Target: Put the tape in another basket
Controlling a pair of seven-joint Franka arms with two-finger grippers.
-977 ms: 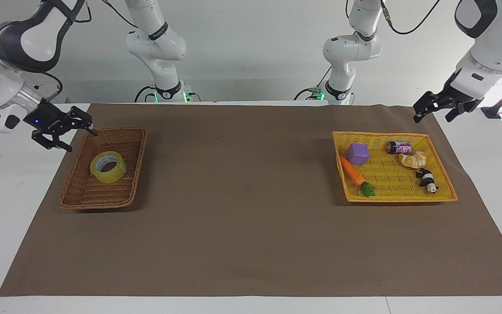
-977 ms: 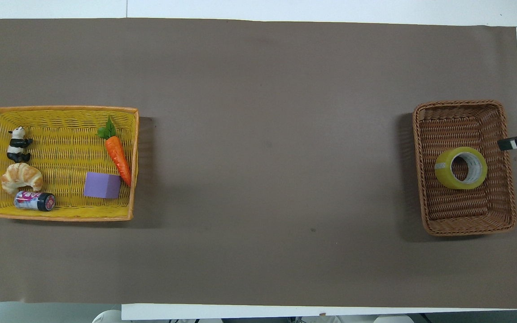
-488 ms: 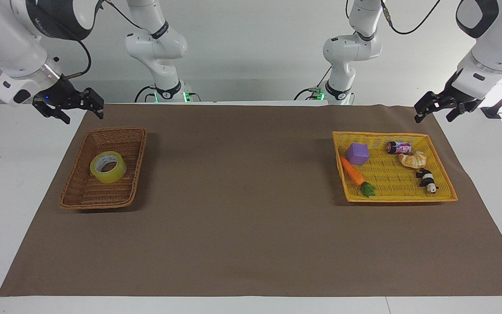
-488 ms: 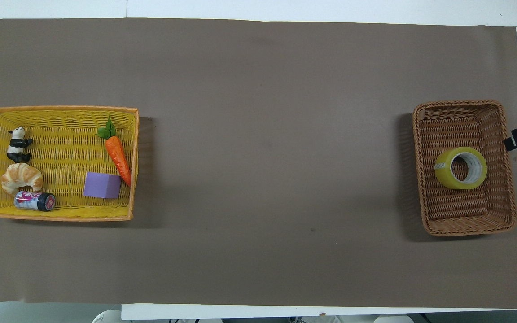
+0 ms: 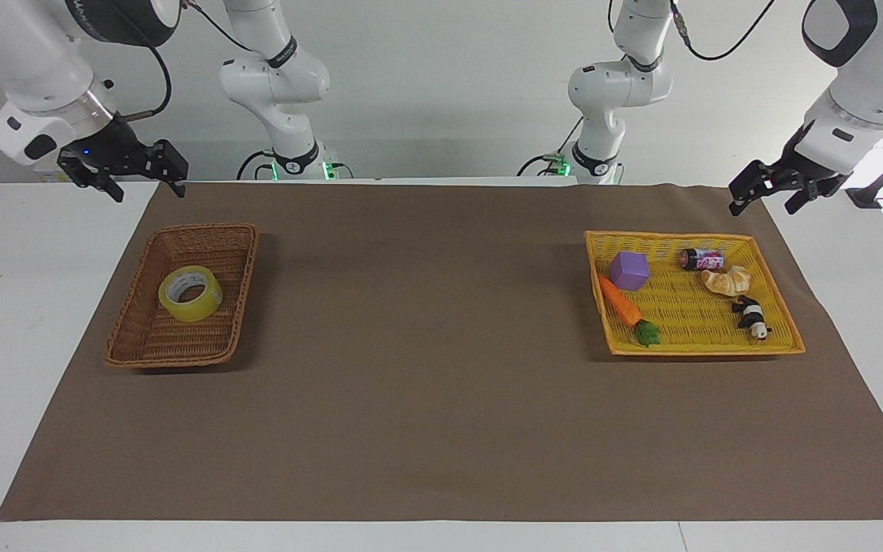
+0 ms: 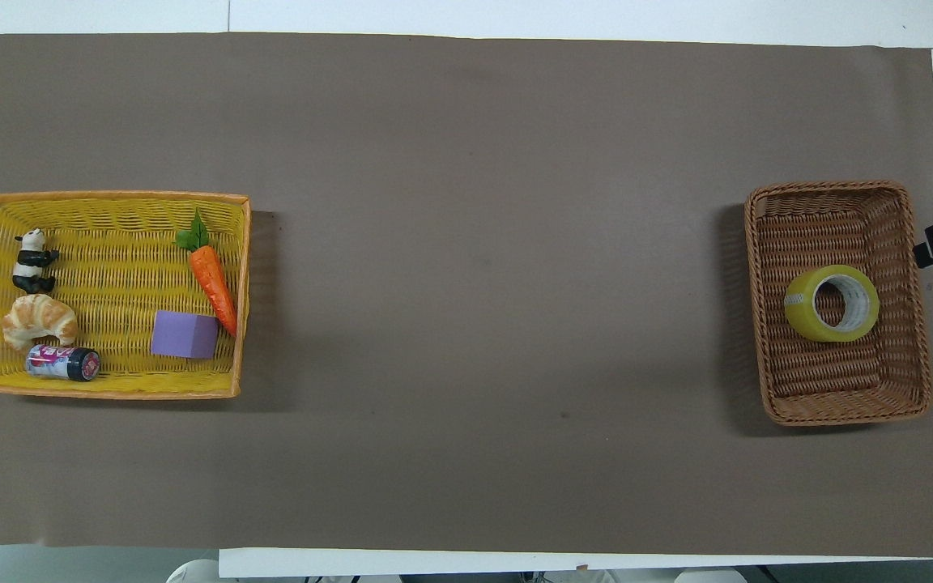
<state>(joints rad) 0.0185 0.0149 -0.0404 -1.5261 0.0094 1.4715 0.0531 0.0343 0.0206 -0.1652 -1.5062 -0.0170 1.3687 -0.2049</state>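
Tape sits in the brown basket, middle height in the facing view toward my right arm's end of the surface, and is the only thing in there. It lies roughly flat, slightly tipped, with its pale core opening upward. I judge it light, stiff and smooth-sided. The hollow core is the best hold: one finger inside and one outside, pinching the wall of the roll. A grip across the full width looks wide for my fingers and could slip on the glossy film.

My right gripper hangs in the upper corner of the facing view, over the surface's edge near the basket, fingers spread and holding nothing. My left gripper waits in the other upper corner, also spread and empty.

The yellow tray at my left arm's end holds a purple block, a carrot, a small can, a croissant and a panda figure. Bare weave shows in its middle, room enough for the roll, I think.
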